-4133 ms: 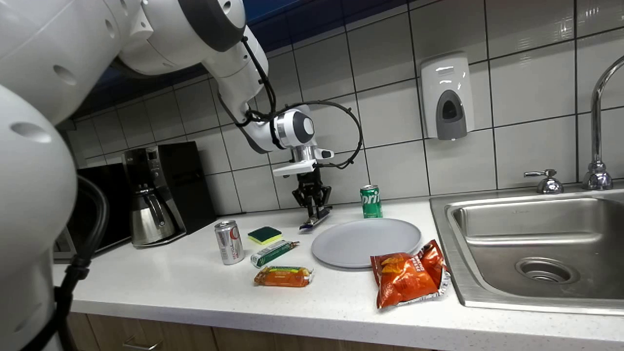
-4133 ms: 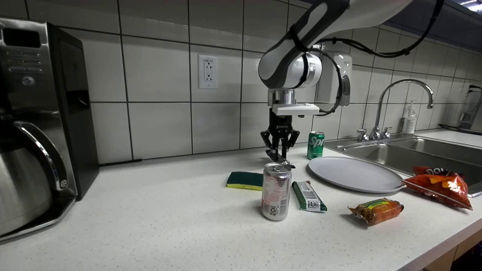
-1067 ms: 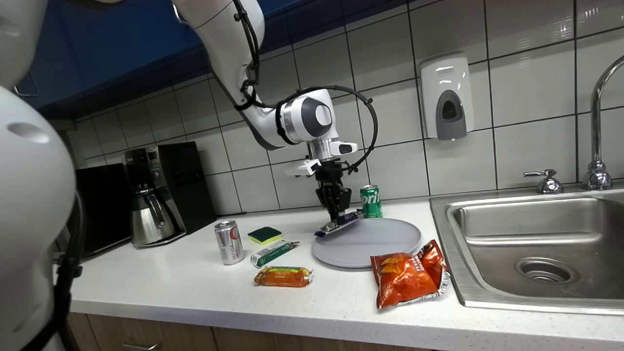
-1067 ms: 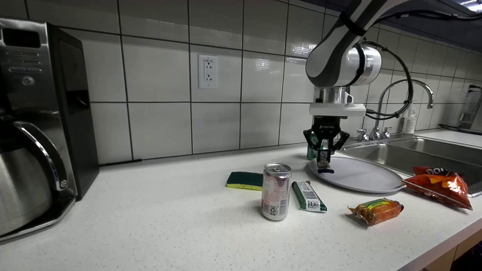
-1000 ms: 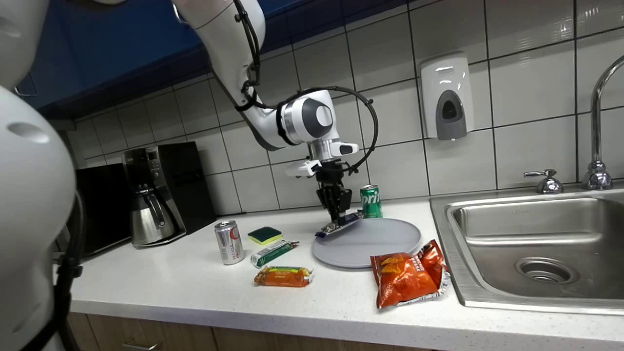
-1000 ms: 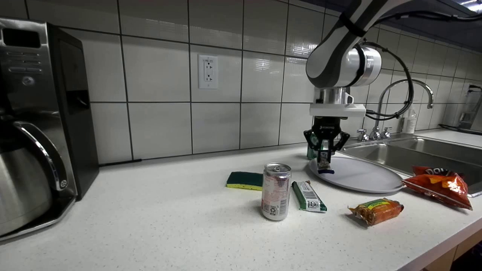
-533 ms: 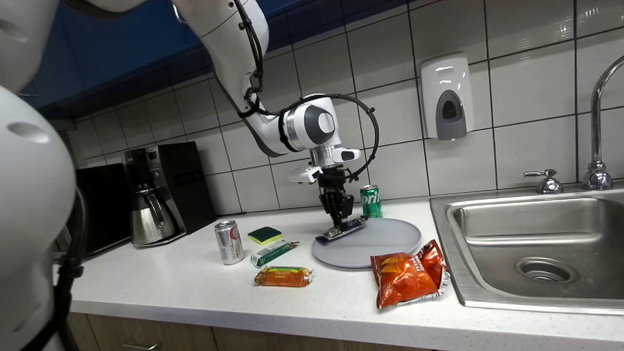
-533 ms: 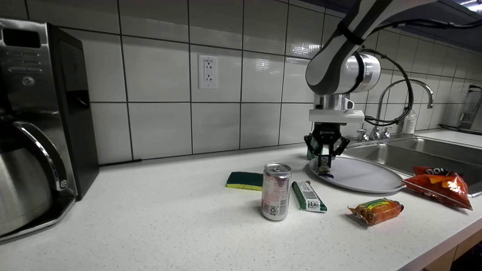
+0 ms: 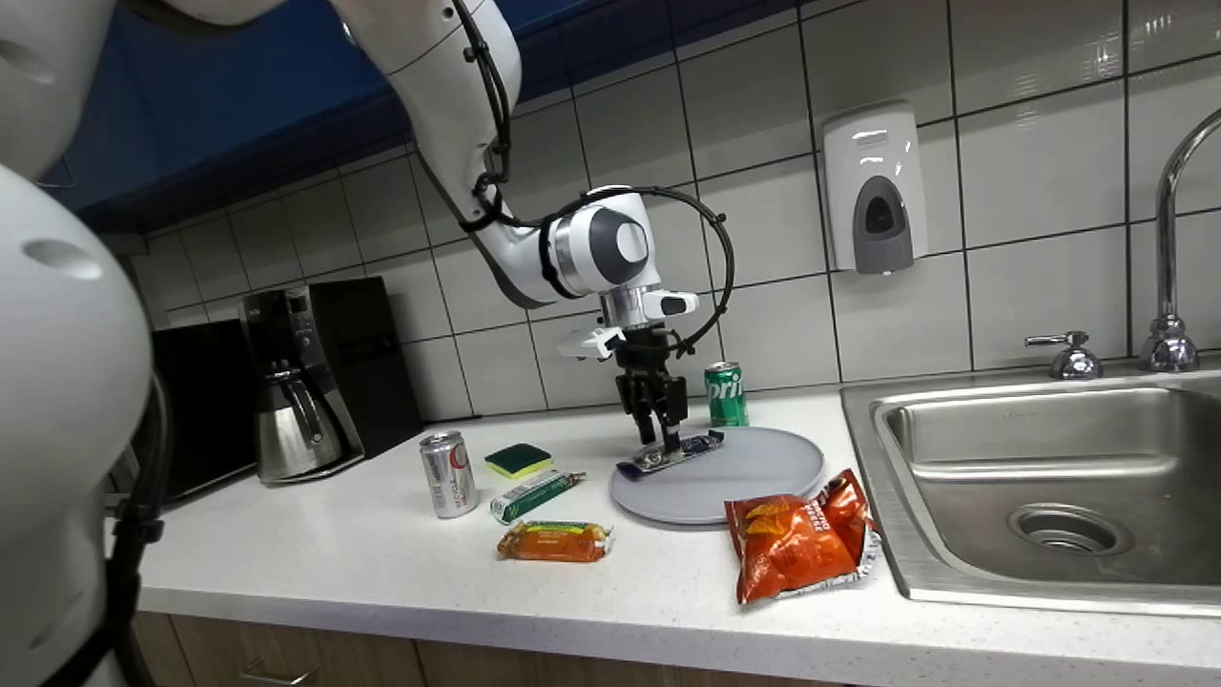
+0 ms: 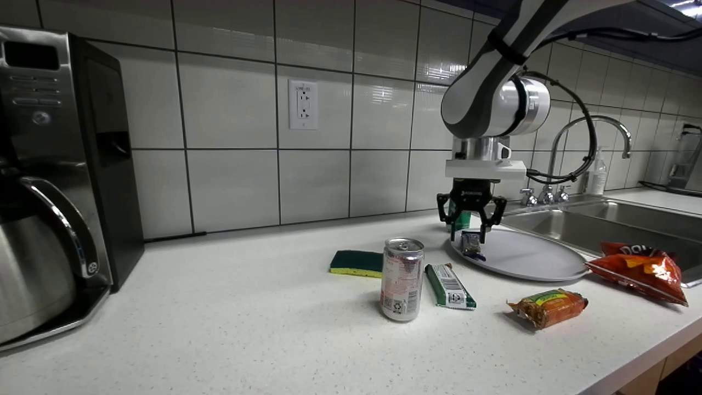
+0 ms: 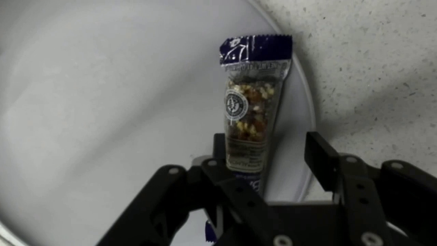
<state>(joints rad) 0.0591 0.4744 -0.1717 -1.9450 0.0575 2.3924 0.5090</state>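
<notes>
My gripper is low over the grey plate, seen in both exterior views (image 9: 660, 444) (image 10: 468, 240) and in the wrist view (image 11: 266, 150). Its fingers are spread, with a gap on the right side. A snack bar in a clear and dark blue wrapper (image 11: 252, 99) lies between the fingers, close to the left one; whether they touch is unclear. Its lower part is hidden behind that finger. The bar also shows in both exterior views (image 9: 658, 464) (image 10: 471, 247), lying on the plate (image 9: 754, 477) (image 10: 532, 255) near its rim. A green soda can (image 9: 728, 396) stands behind the plate.
A silver can (image 9: 448, 475), a green-yellow sponge (image 9: 519, 460), a green-wrapped bar (image 9: 536, 496) and an orange package (image 9: 555, 541) lie left of the plate. A red chip bag (image 9: 801, 539) touches the plate's front right. A sink (image 9: 1040, 477) is right; a coffee maker (image 9: 315, 382) stands left.
My gripper carried the bar from the counter left of the plate to over the plate, then lowered it. In the last half second the fingers opened and the bar lies on the plate.
</notes>
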